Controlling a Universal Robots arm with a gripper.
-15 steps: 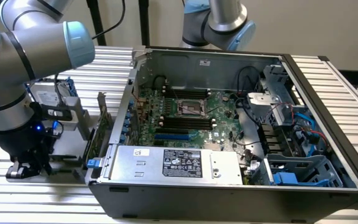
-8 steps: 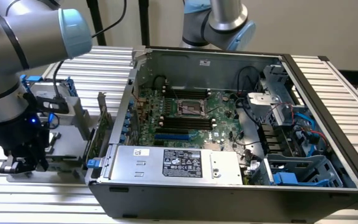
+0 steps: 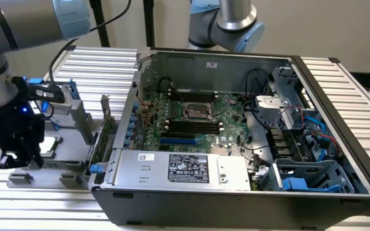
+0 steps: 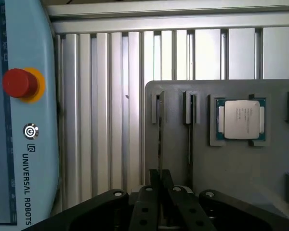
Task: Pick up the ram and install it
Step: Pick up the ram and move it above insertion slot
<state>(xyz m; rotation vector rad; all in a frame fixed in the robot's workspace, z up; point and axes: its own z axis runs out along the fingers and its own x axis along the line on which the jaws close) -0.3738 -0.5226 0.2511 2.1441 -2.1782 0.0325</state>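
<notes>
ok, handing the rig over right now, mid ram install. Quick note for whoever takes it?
Gripper: black fingers closed on the long, thin ram stick, seen edge-on.
Ram stick: upright in a slot of the grey plastic holder, which sits beside the open black computer case. I can't tell whether it has lifted at all.
Done: reach and grasp.
Left: the stick is not yet out of the holder or seated in the long black motherboard slots, which look empty.

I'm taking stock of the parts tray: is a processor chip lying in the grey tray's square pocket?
Yes, the wrist view shows the processor chip lying flat in a square pocket of the grey tray.
</notes>
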